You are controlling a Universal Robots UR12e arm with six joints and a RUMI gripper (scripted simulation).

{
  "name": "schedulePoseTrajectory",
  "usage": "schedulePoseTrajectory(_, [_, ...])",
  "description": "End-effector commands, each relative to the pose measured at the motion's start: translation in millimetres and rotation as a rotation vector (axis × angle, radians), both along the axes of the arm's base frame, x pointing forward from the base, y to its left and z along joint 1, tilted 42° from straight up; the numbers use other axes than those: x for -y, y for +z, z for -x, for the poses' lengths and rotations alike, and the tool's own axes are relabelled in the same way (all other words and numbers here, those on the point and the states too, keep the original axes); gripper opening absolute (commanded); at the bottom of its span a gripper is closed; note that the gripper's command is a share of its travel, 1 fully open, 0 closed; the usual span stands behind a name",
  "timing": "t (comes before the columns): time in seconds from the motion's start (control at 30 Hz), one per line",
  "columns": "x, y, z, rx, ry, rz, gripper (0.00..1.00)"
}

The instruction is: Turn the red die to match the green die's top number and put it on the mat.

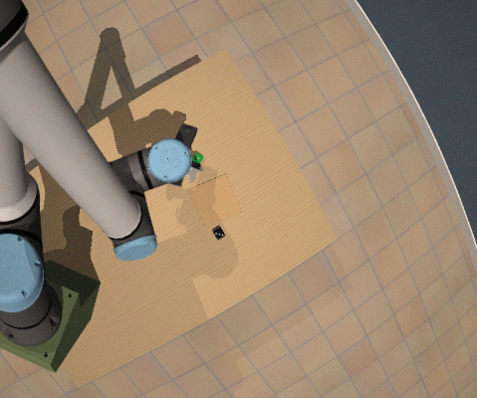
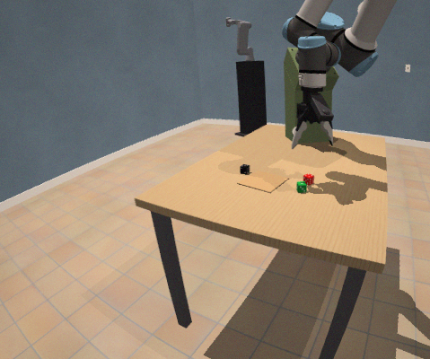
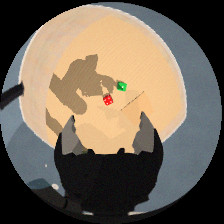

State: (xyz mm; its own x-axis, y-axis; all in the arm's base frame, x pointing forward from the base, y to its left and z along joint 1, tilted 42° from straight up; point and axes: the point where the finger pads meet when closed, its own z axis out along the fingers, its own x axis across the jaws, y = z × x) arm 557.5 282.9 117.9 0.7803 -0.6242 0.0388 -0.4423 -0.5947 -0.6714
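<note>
I find no brand, label or readable writing anywhere; the dice faces are too small for me to count their white pips.

My two-jaw gripper [image 2: 312, 134] hangs high above the light wooden table [image 2: 254, 224] with its jaws spread wide and nothing between them. In the wrist view both pale fingertips frame bare table surface.

The small red die [image 2: 308, 179] sits on the table just beside the thin tan square mat [image 2: 264, 181], off the mat's edge, not on it. The small green die [image 2: 302, 187] sits right next to the red one, on the side nearer the exterior camera; I cannot tell whether the two touch. In the wrist view the red die [image 3: 107, 100] and green die [image 3: 121, 86] lie ahead of the fingers, well below them. From the top camera the wrist joint hides the red die, and only the green die [image 1: 197, 158] peeks out beside it.

A small black die [image 2: 244, 169] rests on the far side of the mat, apart from the other two.

The arm's shadow falls across the mat and table. A green block pedestal [image 2: 292, 90] carries the arm at the table's back edge, and a black column [image 2: 250, 96] with a grey arm-like fixture stands on the tiled floor behind.
</note>
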Motion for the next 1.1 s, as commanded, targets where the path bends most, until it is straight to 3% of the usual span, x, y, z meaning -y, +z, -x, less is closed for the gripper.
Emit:
schedulePoseTrajectory(0.0, [-2,-1,-1,0.077,0.12,0.065,1.0])
schedulePoseTrajectory(0.27, [-5,-4,-1,0.215,0.321,0.184,1.0])
schedulePoseTrajectory(0.37, [-5,-4,-1,0.216,0.322,0.185,1.0])
schedulePoseTrajectory(1.07, [-8,-16,-3,0.568,0.833,0.489,1.0])
